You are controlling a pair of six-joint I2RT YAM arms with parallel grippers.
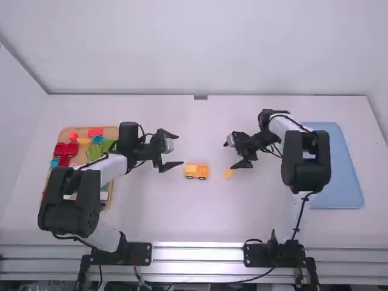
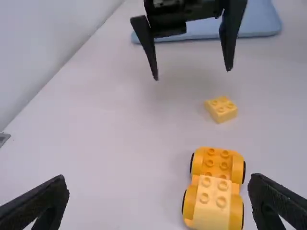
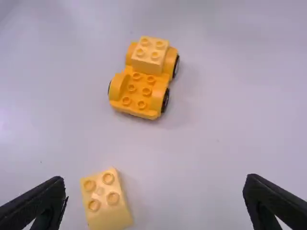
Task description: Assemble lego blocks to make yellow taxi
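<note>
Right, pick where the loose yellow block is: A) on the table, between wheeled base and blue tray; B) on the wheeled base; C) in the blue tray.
A: the loose yellow block rests on the table, with the wheeled base to one side and the blue tray beyond the other.

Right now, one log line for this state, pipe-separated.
orange wheeled car base: one pale-yellow studded block mounted | loose pale-yellow studded block: on white table | left gripper: open, empty | right gripper: open, empty
</note>
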